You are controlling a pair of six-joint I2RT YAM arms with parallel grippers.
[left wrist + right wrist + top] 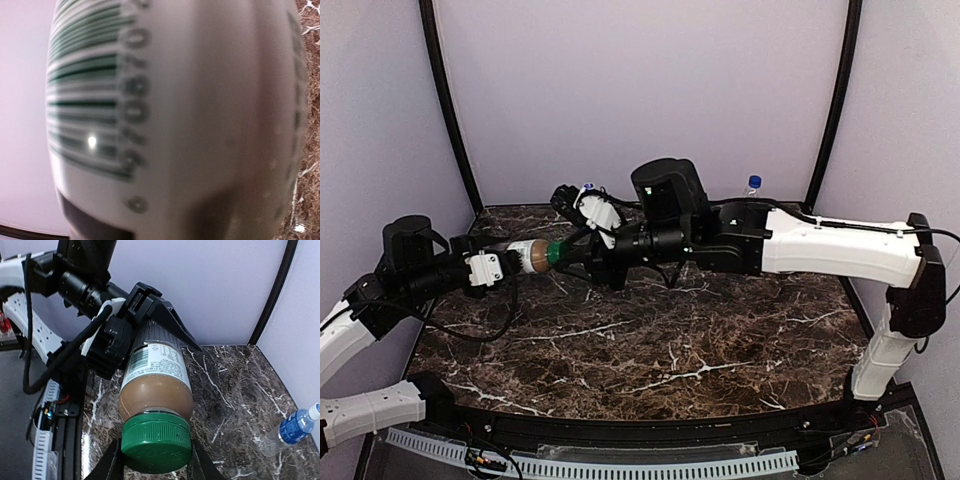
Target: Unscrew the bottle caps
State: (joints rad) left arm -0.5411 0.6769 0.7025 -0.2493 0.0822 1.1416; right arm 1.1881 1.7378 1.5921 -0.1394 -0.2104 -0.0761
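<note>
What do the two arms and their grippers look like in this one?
Both arms match: white shell links, black joint housings, black cylindrical motors. The left arm and right arm each carry loose black cables. The left gripper has a white block behind black wedge-shaped jaws; the right gripper has black jaws. No markings readable.

Top view: soft, even, moderately bright light; lilac walls (640, 90) flat, no hard shadows. Marble table (650, 350) dark, faint sheen only.
My left wrist view: brown coffee-drink bottle (165, 120) fills frame, badly out of focus; barcode (90, 100) smeared, one small glare spot on it.
My right wrist view: green cap (156, 441) sharp; soft shadow on marble beside bottle.
</note>
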